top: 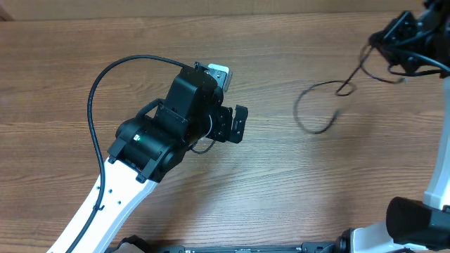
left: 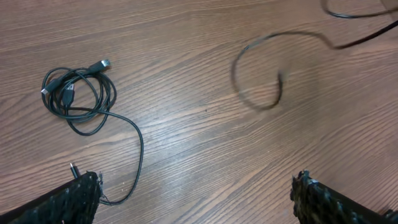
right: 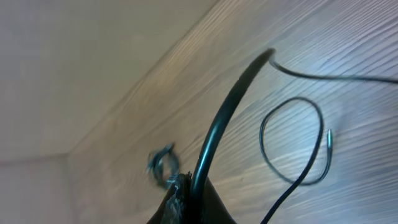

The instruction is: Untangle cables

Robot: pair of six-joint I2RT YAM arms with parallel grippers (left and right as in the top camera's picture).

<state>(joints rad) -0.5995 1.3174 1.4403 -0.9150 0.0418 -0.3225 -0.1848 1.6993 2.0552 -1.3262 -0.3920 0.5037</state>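
Note:
A small bundle of thin black cables [left: 78,93] with plug ends lies on the wooden table [left: 199,143]. One strand [left: 138,155] trails from it toward my left finger. My left gripper [left: 196,199] hovers high with its jaws wide open and nothing between them; in the overhead view the left gripper [top: 230,121] and its arm hide the bundle. My right gripper [top: 401,39] is raised at the far right, shut on a loose cable [right: 217,121]. That cable hangs down to a blurred loop [top: 315,107] above the table, and the same loop [left: 261,74] shows in the left wrist view.
The left arm's thick black cable [top: 95,105] arcs over the table's left side. The right arm's base [top: 415,221] stands at the front right corner. The table's back edge [top: 211,17] runs along the top.

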